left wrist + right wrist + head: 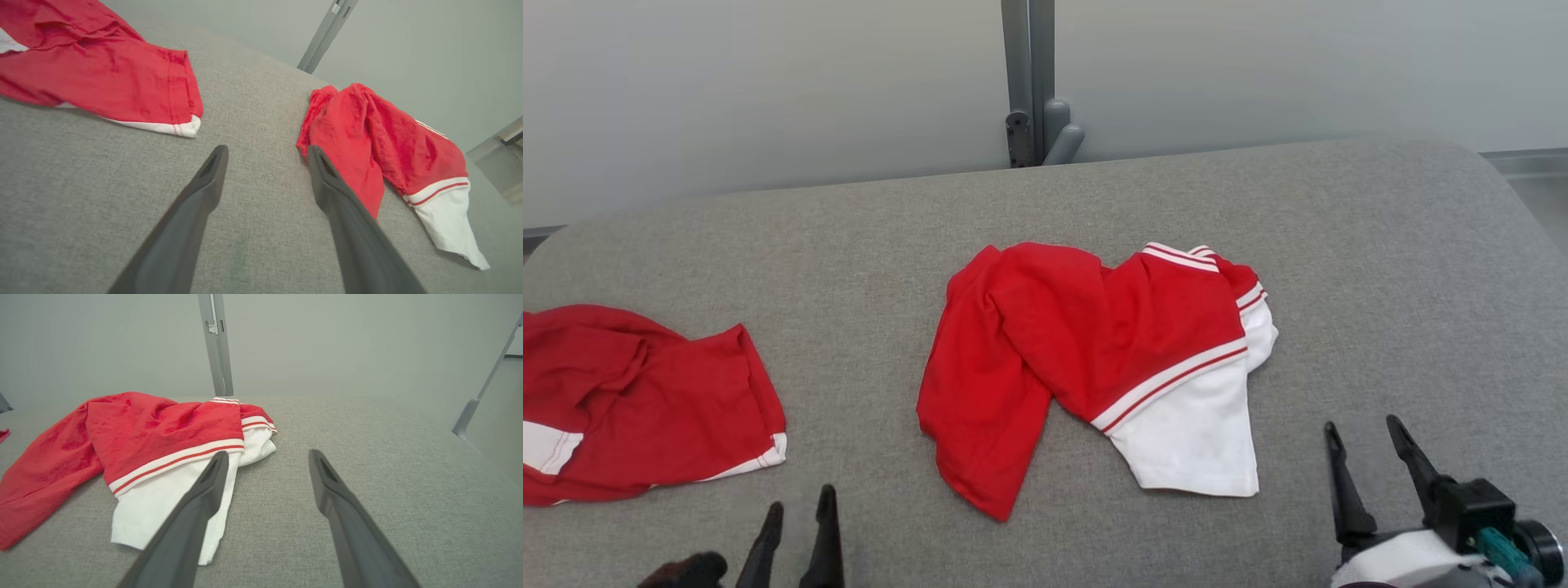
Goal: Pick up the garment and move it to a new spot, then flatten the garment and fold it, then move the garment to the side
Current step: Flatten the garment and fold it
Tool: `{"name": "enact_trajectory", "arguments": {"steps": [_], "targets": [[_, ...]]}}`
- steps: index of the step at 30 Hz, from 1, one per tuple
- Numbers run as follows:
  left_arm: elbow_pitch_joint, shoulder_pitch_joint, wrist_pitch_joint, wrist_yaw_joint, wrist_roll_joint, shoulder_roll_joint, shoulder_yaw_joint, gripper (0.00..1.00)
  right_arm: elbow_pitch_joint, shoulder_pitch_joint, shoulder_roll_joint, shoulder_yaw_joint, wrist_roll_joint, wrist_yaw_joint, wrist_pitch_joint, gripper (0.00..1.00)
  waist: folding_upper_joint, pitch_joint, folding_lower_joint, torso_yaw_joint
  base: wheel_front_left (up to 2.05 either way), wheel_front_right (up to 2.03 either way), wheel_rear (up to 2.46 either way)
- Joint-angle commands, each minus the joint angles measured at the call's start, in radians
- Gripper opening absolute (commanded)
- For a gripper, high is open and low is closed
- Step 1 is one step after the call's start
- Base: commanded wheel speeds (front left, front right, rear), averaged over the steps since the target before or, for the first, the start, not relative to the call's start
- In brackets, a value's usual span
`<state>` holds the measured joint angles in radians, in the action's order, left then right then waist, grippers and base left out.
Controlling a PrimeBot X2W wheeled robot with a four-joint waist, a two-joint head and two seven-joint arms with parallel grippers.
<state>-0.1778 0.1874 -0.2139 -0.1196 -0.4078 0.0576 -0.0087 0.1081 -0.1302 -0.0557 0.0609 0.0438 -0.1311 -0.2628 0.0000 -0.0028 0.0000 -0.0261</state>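
Head view: a crumpled red-and-white garment lies at the centre of the frame on a grey fabric-covered surface, its bulk running crosswise from a red fold at lower left to a white panel at lower right. The right gripper, at the lower right of the frame, has its fingers apart and holding nothing, tips pointing up the frame just beside the white panel's lower corner. The left gripper, at the lower left, also has its fingers apart and empty, between the garment's red fold and a second red garment at the left edge.

The right arm appears the nearer of the two. In the right wrist view the white panel lies ahead and to the left of the fingers. In the left wrist view the red fold lies ahead and to the right. The pickup is not yet begun, and a reach from either side looks open.
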Motion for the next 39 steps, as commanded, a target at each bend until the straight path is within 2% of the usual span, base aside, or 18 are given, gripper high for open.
{"name": "enact_trajectory", "arguments": {"steps": [1, 2, 3, 5, 9, 13, 17, 23, 35, 36, 37, 38, 39], "targets": [[0.012, -0.042, 0.063, 0.005, -0.084, -0.002, -0.01, 1.0, 0.013, 0.034, -0.007, -0.014, 0.025, 0.001, 0.006, 1.0, 0.0, 0.008, 0.0, -0.002, 0.0, 0.0, 0.0], [0.022, -0.054, 0.121, 0.014, -0.126, -0.005, -0.027, 1.0, 0.023, 0.05, -0.02, -0.038, 0.035, 0.001, 0.04, 1.0, 0.0, 0.015, 0.0, -0.003, 0.0, 0.0, 0.0], [0.042, -0.068, 0.242, 0.05, -0.182, -0.007, -0.069, 1.0, 0.033, 0.078, -0.044, -0.093, 0.046, 0.001, 0.125, 1.0, 0.0, 0.03, 0.0, -0.005, 0.0, 0.0, 0.0], [0.07, -0.094, 0.332, 0.101, -0.24, -0.004, -0.099, 1.0, 0.041, 0.106, -0.058, -0.124, 0.065, 0.001, 0.229, 1.0, 0.0, 0.048, 0.0, -0.006, 0.0, 0.0, 0.0], [0.103, -0.142, 0.429, 0.184, -0.249, -0.005, -0.167, 1.0, 0.06, 0.17, -0.078, -0.187, 0.1, 0.001, 0.389, 1.0, 0.0, 0.103, 0.0, -0.011, 0.0, 0.0, 0.0], [0.127, -0.17, 0.49, 0.241, -0.338, -0.005, -0.229, 1.0, 0.107, 0.217, -0.073, -0.229, 0.123, 0.001, 0.464, 1.0, 0.0, 0.142, 0.0, -0.016, 0.0, 0.0, 0.0], [0.112, -0.187, 0.519, 0.263, -0.346, -0.001, -0.266, 1.0, 0.149, 0.255, -0.078, -0.304, 0.164, 0.001, 0.475, 1.0, 0.0, 0.175, 0.0, -0.018, 0.0, 0.0, 0.0], [0.079, -0.2, 0.53, 0.282, -0.38, -0.003, -0.263, 1.0, 0.22, 0.285, -0.09, -0.342, 0.195, 0.001, 0.436, 1.0, 0.0, 0.195, 0.0, -0.021, 0.0, 0.0, 0.0], [0.069, -0.208, 0.511, 0.274, -0.458, -0.005, -0.28, 1.0, 0.3, 0.324, -0.094, -0.371, 0.21, 0.001, 0.395, 1.0, 0.0, 0.198, 0.0, -0.027, 0.0, 0.0, 0.0], [0.069, -0.211, 0.51, 0.273, -0.461, -0.005, -0.285, 0.81, 0.306, 0.327, -0.094, -0.374, 0.211, 0.001, 0.393, 1.0, 0.0, 0.198, 0.0, -0.027, 0.0, 0.0, 0.0], [0.069, -0.215, 0.504, 0.271, -0.465, -0.005, -0.289, 0.54, 0.311, 0.331, -0.093, -0.379, 0.212, 0.001, 0.394, 1.0, 0.0, 0.199, 0.0, -0.027, 0.0, 0.0, 0.0], [0.068, -0.219, 0.502, 0.27, -0.469, -0.005, -0.293, 0.41, 0.317, 0.333, -0.093, -0.383, 0.214, 0.001, 0.394, 1.0, 0.0, 0.199, 0.0, -0.027, 0.0, 0.0, 0.0], [0.066, -0.223, 0.5, 0.27, -0.471, -0.005, -0.297, 0.26, 0.322, 0.335, -0.093, -0.386, 0.216, 0.001, 0.394, 0.9, 0.0, 0.2, 0.0, -0.027, 0.0, 0.0, 0.0]]}}
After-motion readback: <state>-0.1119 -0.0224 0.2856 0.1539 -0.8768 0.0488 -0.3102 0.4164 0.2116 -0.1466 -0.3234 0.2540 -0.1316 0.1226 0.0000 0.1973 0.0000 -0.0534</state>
